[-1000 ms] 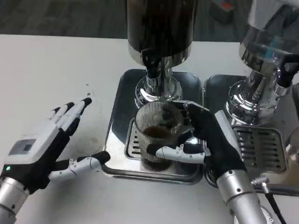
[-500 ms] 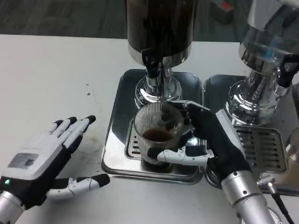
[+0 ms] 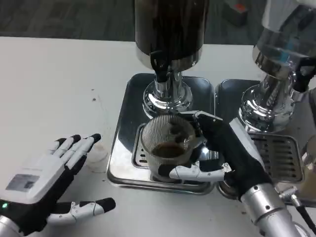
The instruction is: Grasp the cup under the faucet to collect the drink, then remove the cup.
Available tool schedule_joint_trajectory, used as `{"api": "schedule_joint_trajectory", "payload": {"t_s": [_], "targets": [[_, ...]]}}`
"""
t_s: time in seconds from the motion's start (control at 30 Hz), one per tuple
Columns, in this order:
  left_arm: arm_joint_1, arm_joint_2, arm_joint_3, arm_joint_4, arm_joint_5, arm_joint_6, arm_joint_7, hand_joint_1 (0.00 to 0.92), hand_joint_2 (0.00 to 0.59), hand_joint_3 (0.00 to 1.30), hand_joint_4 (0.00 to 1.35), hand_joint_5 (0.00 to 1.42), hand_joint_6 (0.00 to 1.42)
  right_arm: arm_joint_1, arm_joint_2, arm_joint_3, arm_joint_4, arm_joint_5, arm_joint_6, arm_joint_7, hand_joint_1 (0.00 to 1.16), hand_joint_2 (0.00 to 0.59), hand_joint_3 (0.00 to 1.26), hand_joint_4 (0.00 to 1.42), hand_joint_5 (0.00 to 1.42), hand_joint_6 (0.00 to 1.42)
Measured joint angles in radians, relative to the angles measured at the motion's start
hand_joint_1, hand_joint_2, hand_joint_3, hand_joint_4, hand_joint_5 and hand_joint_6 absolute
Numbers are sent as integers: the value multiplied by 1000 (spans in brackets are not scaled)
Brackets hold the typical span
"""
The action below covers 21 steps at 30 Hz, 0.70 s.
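Head view: at center right, the right hand (image 3: 224, 153) wraps its fingers around the cup (image 3: 168, 150). The ribbed clear cup, holding dark drink, sits mid-frame below the faucet (image 3: 160, 66). Lower left, the left hand (image 3: 42, 185) lies spread, grasping nothing.

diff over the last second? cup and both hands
The right hand, gripping the ribbed clear cup of dark drink, drew it toward the robot, away from the dark dispenser's faucet. The left hand pulled back, open. The steel drip tray stayed.
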Motion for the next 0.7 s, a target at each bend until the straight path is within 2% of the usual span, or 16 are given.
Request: {"api": "schedule_joint_trajectory", "payload": {"t_s": [0.3, 0.7], "targets": [[57, 0, 16, -56, -11, 15, 0, 0, 102, 0, 0, 0, 0, 53, -12, 2, -111, 7, 20, 40, 1079, 192, 548, 661, 752, 865], [136, 0, 48, -116, -42, 32, -8, 0, 102, 0, 0, 0, 0, 102, -27, 23, -191, 23, 60, 86, 1064, 190, 553, 661, 752, 865]]}}
